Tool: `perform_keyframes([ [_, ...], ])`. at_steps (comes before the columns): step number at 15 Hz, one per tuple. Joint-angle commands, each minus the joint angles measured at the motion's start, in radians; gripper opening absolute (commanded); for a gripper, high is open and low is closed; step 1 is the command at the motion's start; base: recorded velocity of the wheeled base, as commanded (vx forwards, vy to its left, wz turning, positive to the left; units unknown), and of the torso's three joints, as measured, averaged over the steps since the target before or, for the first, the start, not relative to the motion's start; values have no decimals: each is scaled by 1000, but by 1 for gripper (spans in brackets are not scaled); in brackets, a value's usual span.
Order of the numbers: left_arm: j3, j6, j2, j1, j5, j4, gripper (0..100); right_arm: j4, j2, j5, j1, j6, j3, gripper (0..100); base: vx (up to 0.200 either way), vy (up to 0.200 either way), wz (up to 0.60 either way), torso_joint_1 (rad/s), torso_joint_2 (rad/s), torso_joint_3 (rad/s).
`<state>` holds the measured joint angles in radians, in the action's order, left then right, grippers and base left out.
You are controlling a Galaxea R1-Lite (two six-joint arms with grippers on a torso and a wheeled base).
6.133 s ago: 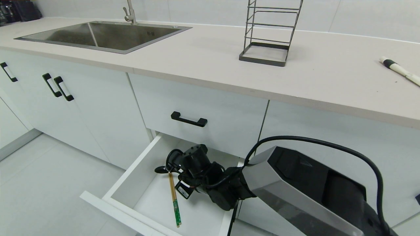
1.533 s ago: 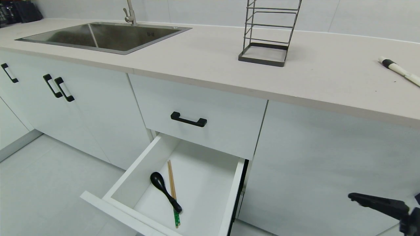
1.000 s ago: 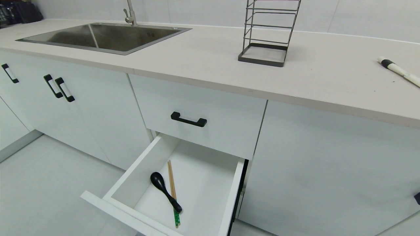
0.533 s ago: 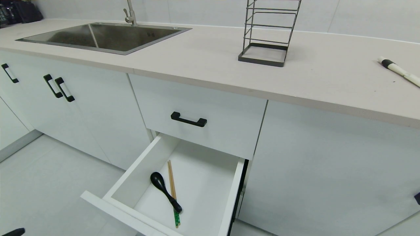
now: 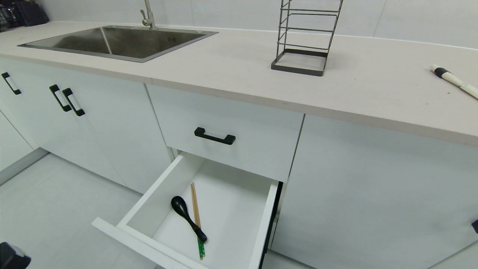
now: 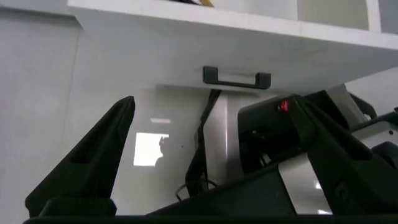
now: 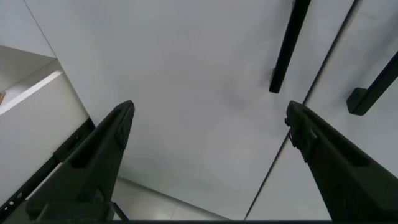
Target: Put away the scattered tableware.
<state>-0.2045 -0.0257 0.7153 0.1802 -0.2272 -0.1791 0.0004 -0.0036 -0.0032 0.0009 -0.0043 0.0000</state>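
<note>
A black spoon (image 5: 188,218) lies in the open lower drawer (image 5: 142,204), across a pair of wooden chopsticks (image 5: 195,209) with green ends. Nothing holds either of them. A white utensil with a black band (image 5: 453,80) lies on the counter at the far right. My left gripper (image 6: 211,106) is open and empty, low down and facing a white drawer front with a black handle (image 6: 236,78). A black part of my left arm (image 5: 13,257) pokes into the head view's bottom left corner. My right gripper (image 7: 210,112) is open and empty, before a white cabinet front.
A dark wire rack (image 5: 304,41) stands on the beige counter (image 5: 231,71), with a steel sink (image 5: 115,41) to the left. The upper drawer with a black handle (image 5: 214,136) is closed. Cabinet doors carry black handles (image 5: 67,100), also (image 7: 286,50).
The right arm left the spoon in the drawer on the chopsticks and drew back out of the head view. The left arm has come into the bottom left corner.
</note>
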Motion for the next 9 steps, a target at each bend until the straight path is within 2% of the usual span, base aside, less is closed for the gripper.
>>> perform_keyframes([
  [1,-7,0,105,15,0,1,100,0,4,0,1,-2,0,100,0,0,0,0,0,0],
  [7,-21,-2,314,28,-1,95,100,0,4,0,1,-2,0,100,0,0,0,0,0,0],
  [9,-23,0,408,71,3,155,100,0,4,0,1,-2,0,100,0,0,0,0,0,0],
])
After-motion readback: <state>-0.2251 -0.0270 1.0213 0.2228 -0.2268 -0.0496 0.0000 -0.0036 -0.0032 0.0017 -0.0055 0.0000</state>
